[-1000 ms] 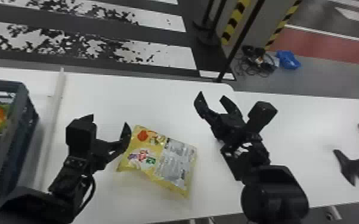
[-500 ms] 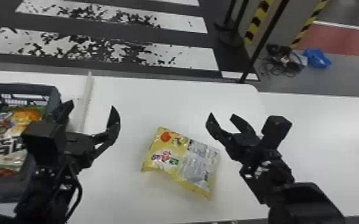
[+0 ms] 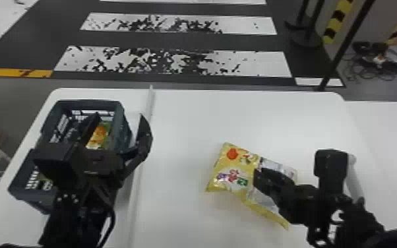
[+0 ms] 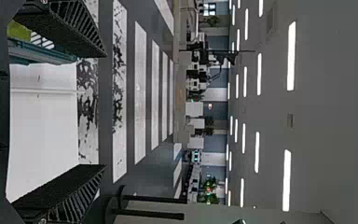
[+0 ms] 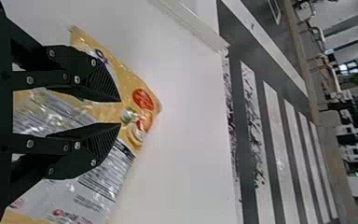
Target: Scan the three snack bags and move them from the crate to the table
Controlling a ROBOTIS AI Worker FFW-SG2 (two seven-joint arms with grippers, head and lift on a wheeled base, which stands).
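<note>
Yellow snack bag (image 3: 229, 188), flat on the white table (image 3: 240, 118), beneath the right gripper (image 3: 257, 176), fingers slightly apart. Across a pale strip (image 3: 136, 204), the dark crate (image 3: 92, 104) contains another bag (image 3: 99, 134); the left gripper (image 3: 119, 118), fingers widely parted, partly obscures it. Beyond: striped floor (image 3: 257, 62), black pole (image 3: 344, 49).
</note>
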